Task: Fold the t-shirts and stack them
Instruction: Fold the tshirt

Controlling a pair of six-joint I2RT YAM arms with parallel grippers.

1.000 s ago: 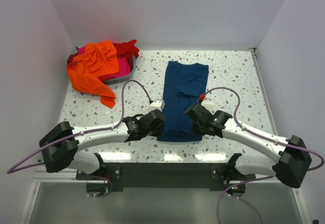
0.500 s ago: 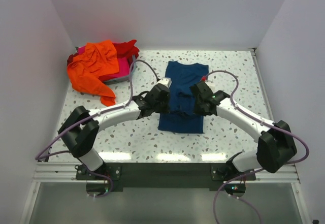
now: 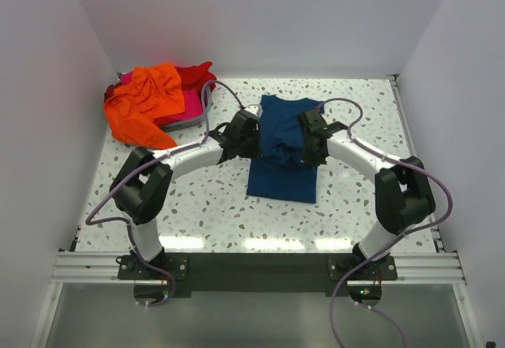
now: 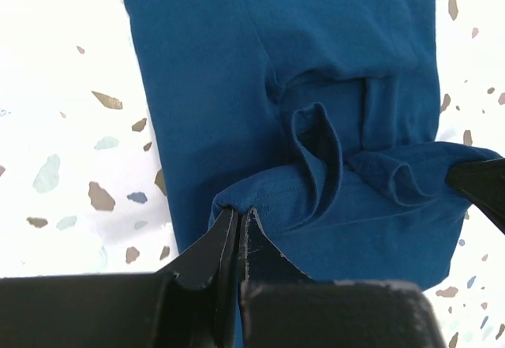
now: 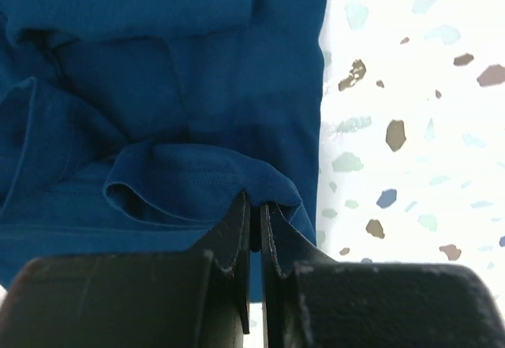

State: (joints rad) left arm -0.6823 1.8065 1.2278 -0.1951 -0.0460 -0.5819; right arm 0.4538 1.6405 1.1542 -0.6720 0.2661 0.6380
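A navy blue t-shirt [image 3: 282, 147] lies lengthwise on the table's middle, its near hem lifted and carried back over its own body. My left gripper [image 3: 254, 136] is shut on the hem's left corner [image 4: 237, 206]. My right gripper [image 3: 306, 136] is shut on the hem's right corner [image 5: 260, 198]. The raised cloth sags in folds between the two grippers. The navy shirt [image 4: 237, 87] fills the middle of the left wrist view, and the same shirt [image 5: 158, 64] fills the left half of the right wrist view. An orange t-shirt [image 3: 142, 107], a red one [image 3: 201, 76] and a magenta one [image 3: 183, 111] are heaped at the back left.
A grey tray [image 3: 197, 115] at the back left holds the heap of shirts; the orange one spills over its left side onto the speckled table [image 3: 355, 111]. White walls close in the left, back and right.
Both grippers have carried the navy shirt's near hem from the front of the table back to about its middle, so the shirt is now partly doubled over.
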